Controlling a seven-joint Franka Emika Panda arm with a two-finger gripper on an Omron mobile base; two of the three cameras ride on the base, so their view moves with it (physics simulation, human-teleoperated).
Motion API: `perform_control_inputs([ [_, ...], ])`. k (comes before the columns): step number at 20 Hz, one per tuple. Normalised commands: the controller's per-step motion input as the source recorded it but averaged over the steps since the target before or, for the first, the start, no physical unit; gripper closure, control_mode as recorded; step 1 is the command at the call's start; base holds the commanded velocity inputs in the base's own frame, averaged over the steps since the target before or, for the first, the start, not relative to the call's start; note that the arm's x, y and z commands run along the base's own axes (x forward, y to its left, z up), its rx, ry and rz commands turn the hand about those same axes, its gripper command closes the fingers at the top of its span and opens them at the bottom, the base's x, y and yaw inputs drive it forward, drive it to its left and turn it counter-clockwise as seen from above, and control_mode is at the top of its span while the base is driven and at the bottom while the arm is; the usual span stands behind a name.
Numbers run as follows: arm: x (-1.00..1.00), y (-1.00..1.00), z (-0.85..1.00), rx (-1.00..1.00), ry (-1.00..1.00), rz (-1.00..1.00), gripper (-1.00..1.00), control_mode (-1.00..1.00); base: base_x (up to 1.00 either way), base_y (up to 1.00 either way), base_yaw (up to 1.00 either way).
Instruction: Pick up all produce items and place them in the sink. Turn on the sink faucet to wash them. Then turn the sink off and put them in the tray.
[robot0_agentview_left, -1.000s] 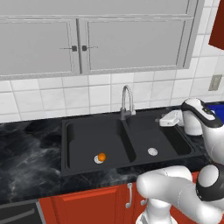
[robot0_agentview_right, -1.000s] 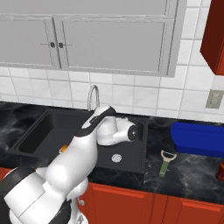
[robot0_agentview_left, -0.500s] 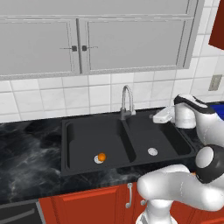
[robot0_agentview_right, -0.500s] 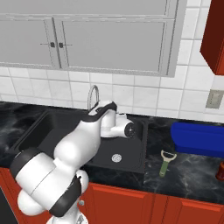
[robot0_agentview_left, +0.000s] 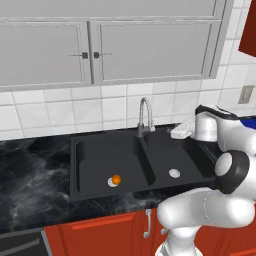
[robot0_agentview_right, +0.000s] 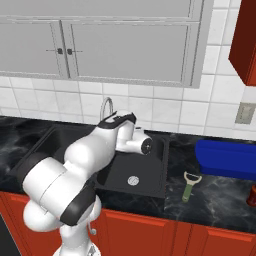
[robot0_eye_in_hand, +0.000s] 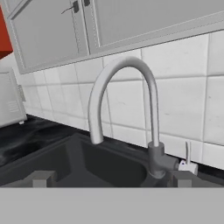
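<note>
A small orange fruit (robot0_agentview_left: 116, 178) lies on the drain of the left basin of the black double sink (robot0_agentview_left: 90, 155). The silver gooseneck faucet (robot0_agentview_left: 145, 115) stands behind the divider between the basins. My gripper (robot0_agentview_left: 176, 133) hovers over the right basin's back edge, just right of the faucet, pointing at it. In the hand view the faucet (robot0_eye_in_hand: 148, 109) rises close ahead, with its small lever (robot0_eye_in_hand: 188, 162) at the base on the right. My gripper (robot0_eye_in_hand: 111, 179) is open with nothing between its fingers. The blue tray (robot0_agentview_right: 225, 159) sits on the counter right of the sink (robot0_agentview_right: 150, 172).
A green-handled peeler (robot0_agentview_right: 189, 185) lies on the black marble counter between sink and tray. Grey wall cabinets (robot0_agentview_left: 100, 45) hang above a white tiled backsplash. My own arm (robot0_agentview_right: 90, 160) covers the left basin in the right base view.
The hand has drifted a little left toward the faucet and the arm has folded in closer. The fruit has not moved. The gripper stays open.
</note>
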Motion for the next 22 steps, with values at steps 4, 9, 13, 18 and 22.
perform_control_inputs([
  [4, 0.18, 0.00, 0.00, 0.00, 0.00, 0.00, -1.00, -1.00, 0.00, 0.00, 0.00],
  [9, 0.11, -0.02, 0.00, 0.00, 0.00, 0.00, -1.00, -1.00, 0.00, 0.00, 0.00],
  [13, 0.00, -0.22, 0.00, 0.03, 0.00, 0.00, -1.00, -1.00, 0.00, 0.00, 0.00],
  [18, 0.03, -0.37, -0.01, 0.03, 0.00, 0.00, -1.00, -1.00, 0.00, 0.00, 0.00],
  [22, 0.14, -0.21, -0.09, 0.00, 0.00, 0.00, -1.00, -1.00, 0.00, 0.00, 0.00],
])
